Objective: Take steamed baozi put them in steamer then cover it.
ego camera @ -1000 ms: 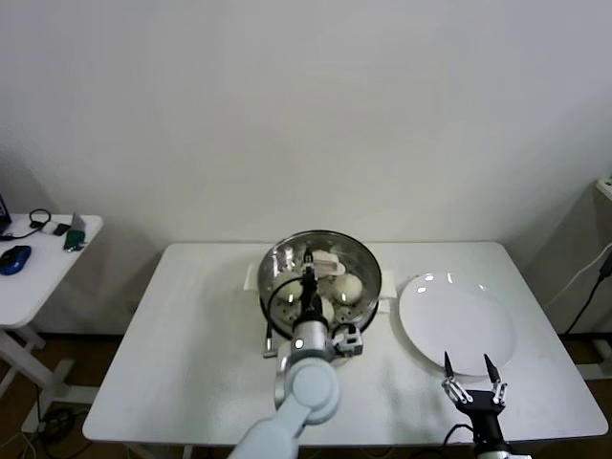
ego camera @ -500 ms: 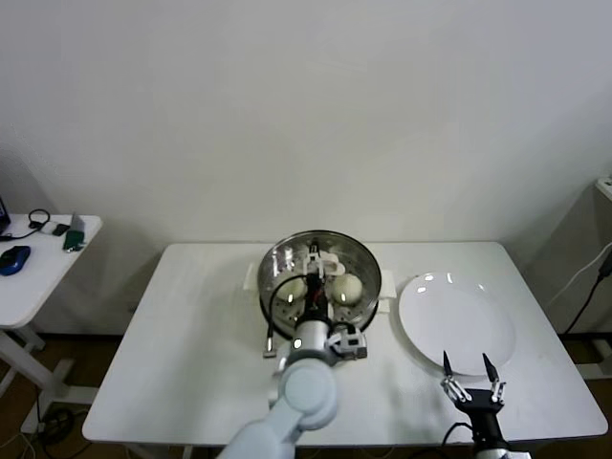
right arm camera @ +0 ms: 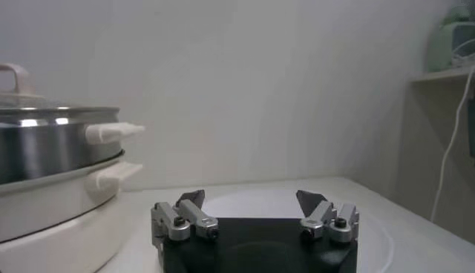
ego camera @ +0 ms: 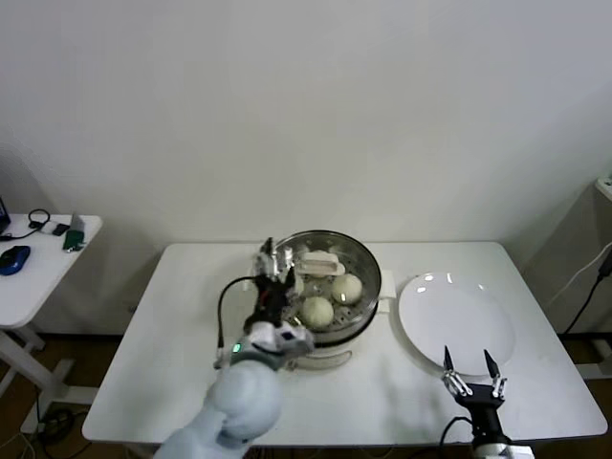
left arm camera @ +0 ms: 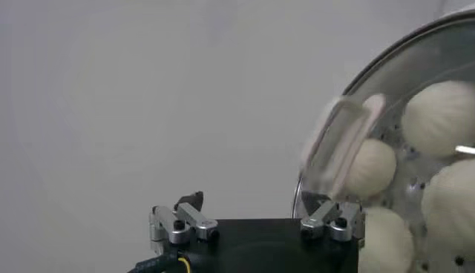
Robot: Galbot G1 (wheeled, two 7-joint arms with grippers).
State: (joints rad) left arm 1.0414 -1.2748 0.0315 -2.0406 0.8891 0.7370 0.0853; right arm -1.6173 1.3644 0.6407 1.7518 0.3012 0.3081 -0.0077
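Note:
The steamer (ego camera: 356,323) stands mid-table on its white base, with the glass cover (ego camera: 321,260) lying on it. Steamed baozi (ego camera: 346,287) show through the glass. My left gripper (ego camera: 278,254) hovers open at the steamer's left rim, holding nothing. In the left wrist view the left gripper (left arm camera: 252,202) is empty, the cover's cream handle (left arm camera: 341,141) lies just off one fingertip, and several baozi (left arm camera: 438,119) sit under the lid. My right gripper (ego camera: 468,363) waits open near the table's front right edge. The right wrist view has the right gripper (right arm camera: 251,199) empty and the steamer (right arm camera: 52,141) off to one side.
A flat white plate (ego camera: 457,325) lies right of the steamer, just behind the right gripper, and shows again as the plate (right arm camera: 282,200) in the right wrist view. The white table (ego camera: 182,325) extends left of the steamer. A side table (ego camera: 29,263) with small items stands far left.
My left gripper has opened, let go of the cover's handle and swung left from the centre of the steamer to its left rim. The cover stays on the steamer. The right arm is still.

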